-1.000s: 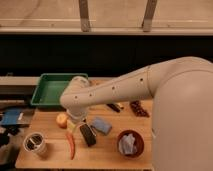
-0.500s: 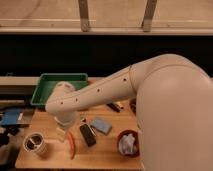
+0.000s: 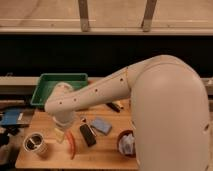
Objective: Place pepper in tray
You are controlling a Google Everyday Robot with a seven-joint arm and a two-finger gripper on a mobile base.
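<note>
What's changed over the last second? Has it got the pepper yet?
The arm swung leftward and lower in the view, bringing the gripper across near the pepper, still well above the table, jaws open. Nothing has been taken hold of. The pepper, green tray and metal cup stayed put.

wooden table (image 3: 107,152) before a dark wall (image 3: 100,55); pale band (image 3: 45,12) above, perhaps a window.

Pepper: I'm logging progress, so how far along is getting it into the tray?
Done: nothing yet; the visible part of the tray holds no pepper. In hand: the gripper hangs open well above the table, just left of the pepper, which lies there ungripped. Left: grasp it, lift, carry it back to the tray, release.
</note>
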